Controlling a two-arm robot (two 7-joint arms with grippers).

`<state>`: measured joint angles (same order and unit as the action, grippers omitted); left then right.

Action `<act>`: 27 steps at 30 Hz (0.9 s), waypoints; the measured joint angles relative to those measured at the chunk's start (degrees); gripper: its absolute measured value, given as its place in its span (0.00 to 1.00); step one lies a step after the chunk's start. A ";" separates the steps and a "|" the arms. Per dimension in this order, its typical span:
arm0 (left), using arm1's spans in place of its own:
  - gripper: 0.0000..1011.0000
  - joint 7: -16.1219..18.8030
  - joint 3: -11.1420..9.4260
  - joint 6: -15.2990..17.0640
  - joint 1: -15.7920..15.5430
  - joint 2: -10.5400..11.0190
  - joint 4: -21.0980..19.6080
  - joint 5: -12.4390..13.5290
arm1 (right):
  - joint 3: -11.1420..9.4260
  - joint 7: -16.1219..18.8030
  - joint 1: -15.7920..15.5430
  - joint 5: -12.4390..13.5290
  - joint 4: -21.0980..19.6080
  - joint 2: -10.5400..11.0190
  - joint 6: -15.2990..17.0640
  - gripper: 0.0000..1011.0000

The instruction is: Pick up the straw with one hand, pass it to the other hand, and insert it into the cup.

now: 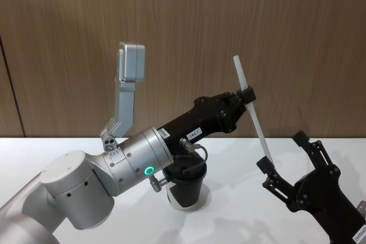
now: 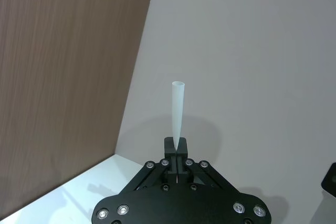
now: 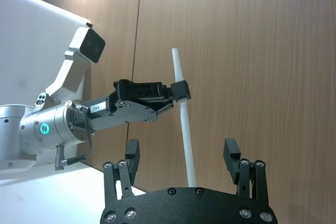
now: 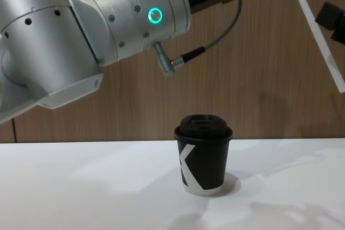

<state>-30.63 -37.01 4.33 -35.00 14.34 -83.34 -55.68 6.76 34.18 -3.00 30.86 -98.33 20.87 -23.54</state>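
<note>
Left gripper point(image 1: 247, 95) clenched on straw point(image 1: 256, 123) near top, long axis near-upright; lower end between released right gripper point(image 1: 283, 152) fingers; cup point(image 1: 186, 190) on desk point(image 1: 229, 227) below, leftward.

Cup point(image 4: 204, 160), centre of the chest view: large white "K" on its black wall. Left hand point(image 1: 247, 94): small white body label point(image 1: 194, 134), characters not legible. Right hand point(image 1: 283, 151): side label point(image 1: 360, 230), lower right of the head view, not legible.
</note>
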 joint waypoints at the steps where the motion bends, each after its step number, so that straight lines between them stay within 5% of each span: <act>1: 0.01 0.00 0.00 0.00 0.00 0.00 0.00 0.00 | 0.00 0.00 0.00 0.00 0.00 0.00 0.00 0.99; 27: 0.01 0.00 0.00 0.00 0.00 0.00 0.00 0.00 | 0.00 0.00 0.00 0.00 0.00 0.00 0.00 0.99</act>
<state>-30.63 -37.02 4.33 -35.01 14.34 -83.35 -55.68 6.76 34.18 -3.00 30.86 -98.33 20.87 -23.54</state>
